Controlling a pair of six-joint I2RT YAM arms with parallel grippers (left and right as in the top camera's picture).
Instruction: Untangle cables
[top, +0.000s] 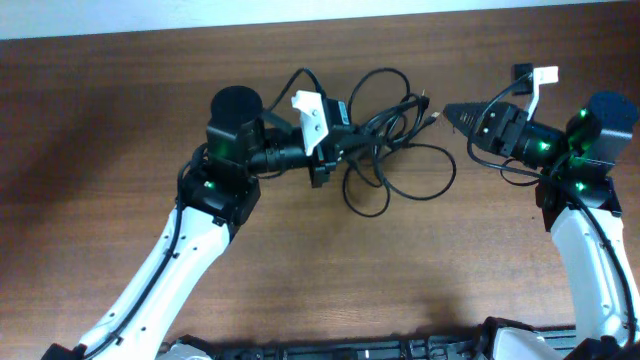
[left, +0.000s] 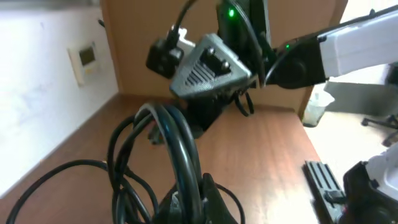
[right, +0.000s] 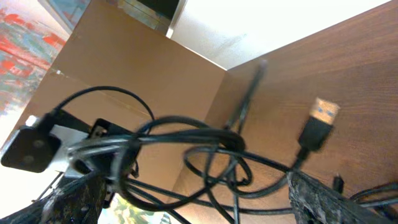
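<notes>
The cables (top: 395, 150) hang as a tangle of thin black loops above the middle of the brown table (top: 120, 110). My left gripper (top: 340, 152) is shut on the tangle's left side. In the left wrist view a thick bunch of cables (left: 177, 143) rises from between its fingers (left: 210, 193). My right gripper (top: 452, 113) points left at the tangle's right edge, close to a small plug (top: 431, 116). In the right wrist view that gripper (right: 196, 186) stands open, with cable loops (right: 211, 149) crossing the gap and a USB plug (right: 320, 121) hanging just above its right finger (right: 323, 199).
A white mount (top: 545, 75) and a small black piece (top: 521, 71) sit on my right gripper. The table's back edge meets a white wall (top: 300, 15). A black flat part (left: 323, 180) lies on the right in the left wrist view.
</notes>
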